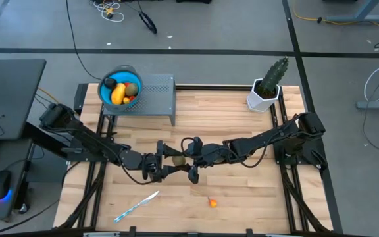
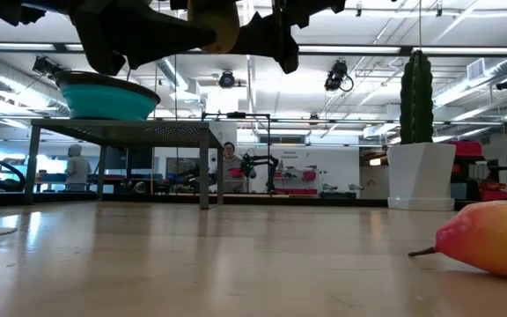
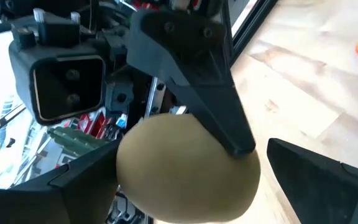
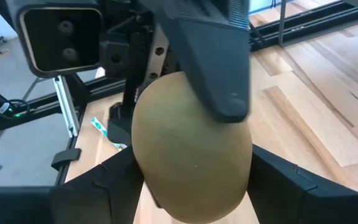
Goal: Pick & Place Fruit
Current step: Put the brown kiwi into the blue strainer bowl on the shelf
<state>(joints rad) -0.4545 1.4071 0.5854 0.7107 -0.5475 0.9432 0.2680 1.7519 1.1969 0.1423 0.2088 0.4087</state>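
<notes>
My right claw [image 1: 188, 161] was clamped on an olive fruit [image 1: 176, 160] above mid-table. My left claw [image 1: 166, 166] met it head-on, its fingers spread wide around the same fruit. Only the wrist views settled this. The right one showed my right fingers [image 4: 291, 180] pressed against both flanks of the fruit [image 4: 191, 149]. The left one showed a gap between the fruit [image 3: 185, 168] and one left finger [image 3: 316, 174], with a right finger lying on its skin. From above, the two claws and the fruit ran together in one dark knot.

The low view cut both claws off at the top edge and showed just the underside of the fruit [image 2: 216, 22], well clear of the table [image 2: 192, 264].

An orange piece [image 1: 212, 203] lay on the boards near my claws, on the side away from the bowl [image 1: 104, 89]. Close to the low camera it looked pear-shaped [image 2: 487, 238], with a stem. A knife [image 1: 137, 205] lay in front of my left claw. The bowl sat on a grey stand [image 1: 156, 92] behind my left arm, well apart from the claws, holding a yellow fruit [image 1: 118, 95] and smaller ones. A cactus [image 1: 272, 76] stood behind my right arm.
</notes>
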